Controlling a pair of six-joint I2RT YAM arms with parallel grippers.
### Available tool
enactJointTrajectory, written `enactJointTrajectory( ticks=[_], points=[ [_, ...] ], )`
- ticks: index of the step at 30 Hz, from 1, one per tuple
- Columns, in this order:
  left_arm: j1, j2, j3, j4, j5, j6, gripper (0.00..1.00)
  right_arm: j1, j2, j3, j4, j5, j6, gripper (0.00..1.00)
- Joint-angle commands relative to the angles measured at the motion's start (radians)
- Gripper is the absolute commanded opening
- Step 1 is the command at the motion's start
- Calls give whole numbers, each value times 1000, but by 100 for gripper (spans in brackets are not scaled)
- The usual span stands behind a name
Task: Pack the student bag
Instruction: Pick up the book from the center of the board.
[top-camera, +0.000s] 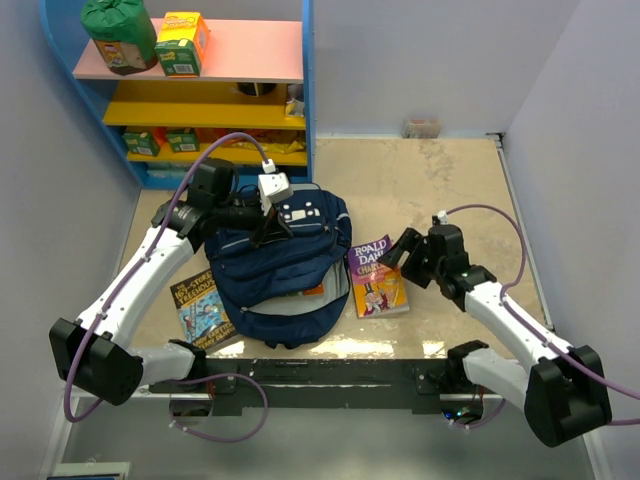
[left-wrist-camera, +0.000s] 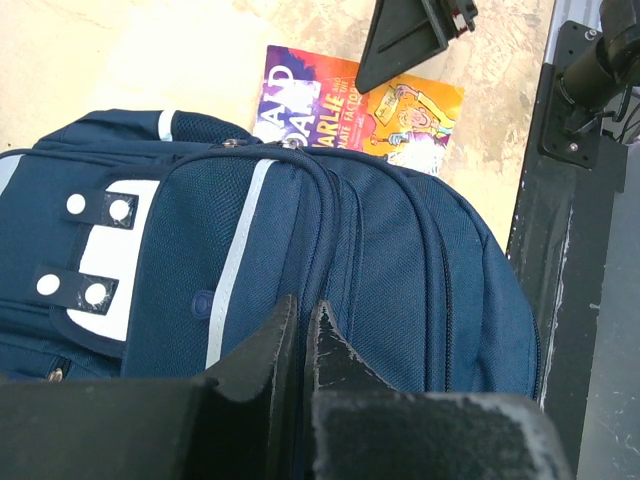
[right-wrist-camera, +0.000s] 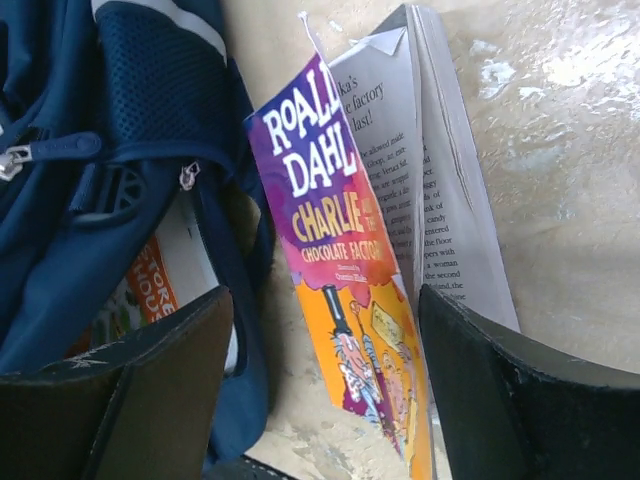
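Nearest, a blue book (top-camera: 200, 308) lies on the counter (top-camera: 440, 180) against the left side of the bag (top-camera: 290, 270). The bag lies flat mid-counter between the arms. Its main pocket gapes at the near right, with an orange book (top-camera: 312, 291) inside. Just right of it, the right hand (right-wrist-camera: 322, 300) is spread wide, a finger on either side of the Dahl book (right-wrist-camera: 335, 250), whose cover stands lifted off the pages. The left hand (left-wrist-camera: 302, 305) is pressed together on the bag's upper front; whether it nips fabric I cannot tell. Farthest, a shelf (top-camera: 200, 65) holds cartons (top-camera: 183, 42).
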Motion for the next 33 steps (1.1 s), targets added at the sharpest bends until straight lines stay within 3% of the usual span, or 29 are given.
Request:
enactJointTrajectory(
  ticks=[1,7,14,19,25,33],
  points=[
    [22,3,13,138,-29,-10,0,7,-46,-92,163,-98,-16,77],
    [21,3,15,138,-29,-17,0,8,-7,-169,321,-182,-6,75],
    [22,0,12,135,-31,-16,0,10,98,-141,288,-110,-65,70],
    [22,0,12,133,-32,-16,0,16,61,-118,374,-167,-3,68],
    [21,7,12,141,-25,-22,0,36,35,-26,331,-176,-6,68],
    [21,3,10,138,-26,-16,0,48,118,-129,409,-185,-2,67]
  ],
)
